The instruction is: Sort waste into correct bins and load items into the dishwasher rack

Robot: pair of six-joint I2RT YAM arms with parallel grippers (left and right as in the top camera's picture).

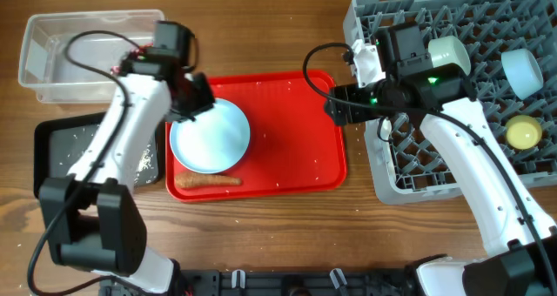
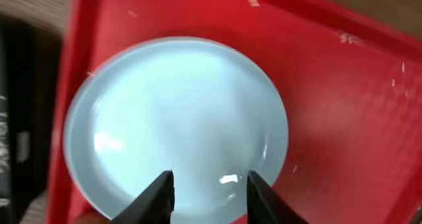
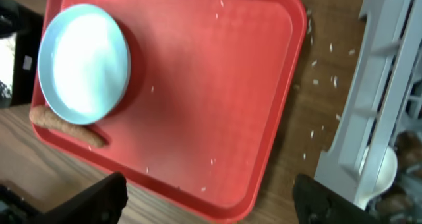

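A round light-blue plate lies on the left part of the big red tray; it also shows in the left wrist view and the right wrist view. My left gripper is open just above the plate's far rim, its fingers apart and empty. An orange-brown food stick lies on the tray in front of the plate, also in the right wrist view. My right gripper is open and empty over the tray's right edge. The grey dishwasher rack holds a light-blue bowl, a pale-green bowl and a yellow cup.
A clear tub stands at the back left. A black tray with white grains sits in front of it. Loose grains lie on the red tray and on the wood by the rack.
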